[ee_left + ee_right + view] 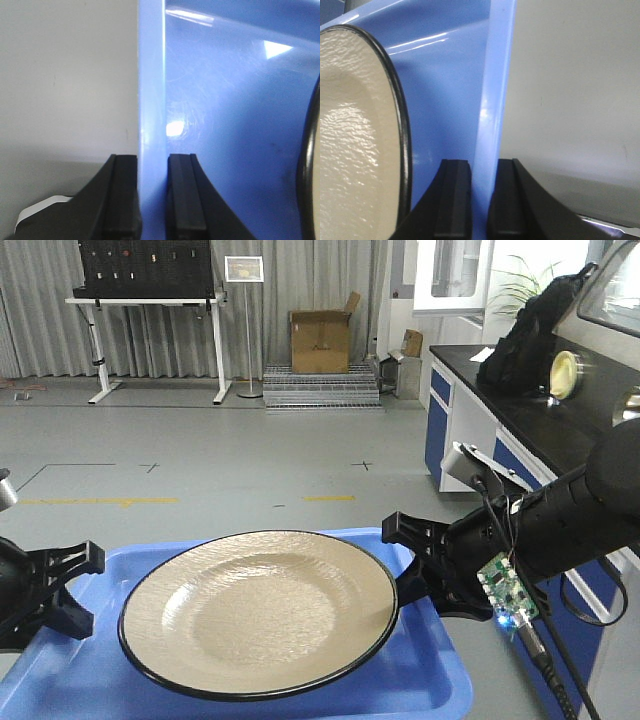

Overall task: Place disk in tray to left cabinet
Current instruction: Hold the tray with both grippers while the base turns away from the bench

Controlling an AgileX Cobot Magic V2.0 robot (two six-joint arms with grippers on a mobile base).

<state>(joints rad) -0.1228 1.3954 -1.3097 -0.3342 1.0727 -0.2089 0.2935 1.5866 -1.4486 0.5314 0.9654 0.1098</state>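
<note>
Disk point(258, 612) lies centred in tray point(430, 680), which looks lifted above the floor. Left gripper point(154, 200) is clamped on the left rim, right gripper point(479, 200) on the right. Loading seems done; the carry to the cabinet, not in view, is left.

Disk point(258, 608) fills the tray point(440, 685) middle, its rim near the left and right edges; bare strips remain along the near edge and at the near corners; left gripper point(82, 585) grips the left edge, right gripper point(408, 562) the right edge, blocking both; floor point(250, 460) ahead lies open; counter point(520, 430) with bag point(535, 335) stands close on the right; table point(150, 302) and box point(320, 340) stand well back.
</note>
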